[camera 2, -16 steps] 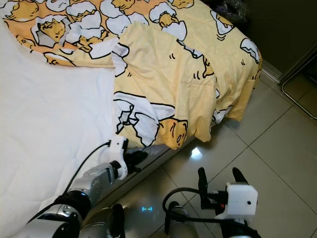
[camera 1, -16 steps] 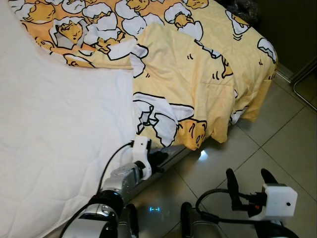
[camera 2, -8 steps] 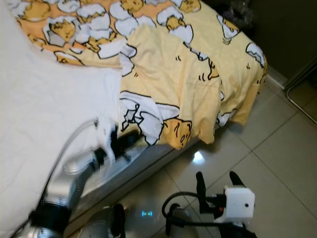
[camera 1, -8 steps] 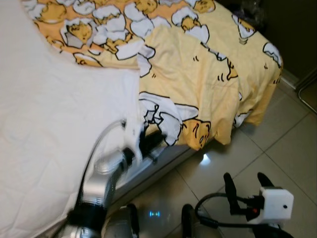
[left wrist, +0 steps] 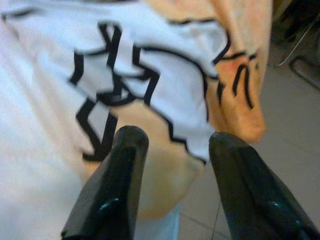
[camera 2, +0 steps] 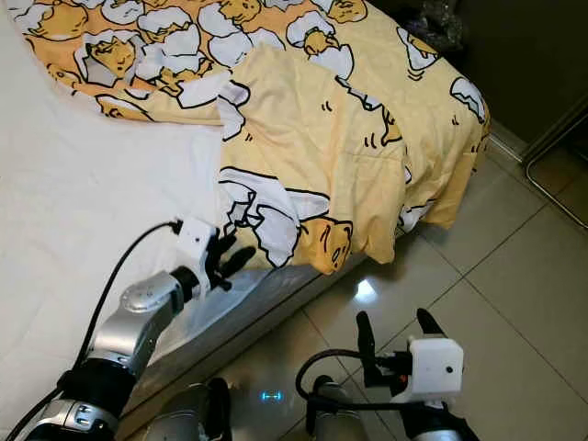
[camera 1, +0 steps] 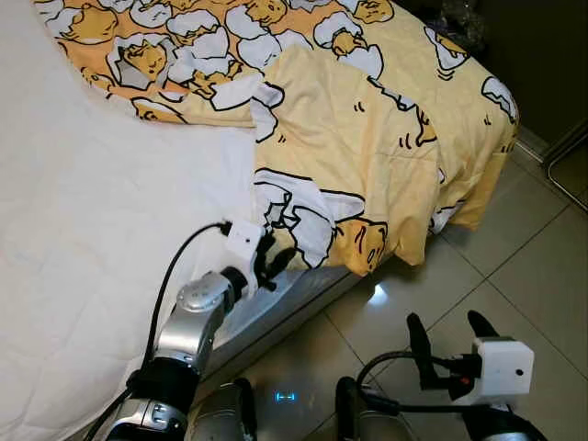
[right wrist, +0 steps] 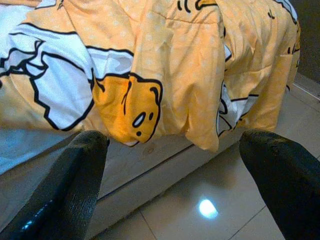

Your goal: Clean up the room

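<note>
A yellow blanket [camera 1: 358, 138] printed with cartoon eggs lies crumpled over the far part of the bed, and one folded corner [camera 1: 363, 243] hangs over the bed's side toward the floor. My left gripper [camera 1: 276, 262] is open right at that blanket's lower edge by the white mattress side; in the left wrist view its fingers [left wrist: 112, 190] straddle the printed fabric [left wrist: 150, 100] without closing on it. My right gripper [camera 1: 450, 331] is open high over the floor tiles, apart from the bed, and the right wrist view faces the hanging corner [right wrist: 130, 107].
The white sheet [camera 1: 83, 230] covers the near and left part of the bed. Glossy beige tiles [camera 1: 524, 266] stretch to the right. A metal frame [camera 1: 565, 165] stands at the right edge, and a dark wall lies beyond the bed's far corner.
My left arm has lifted from beside the bed frame up to the blanket's hanging edge. The head camera shifted slightly. The right gripper stayed high over the tiles.
</note>
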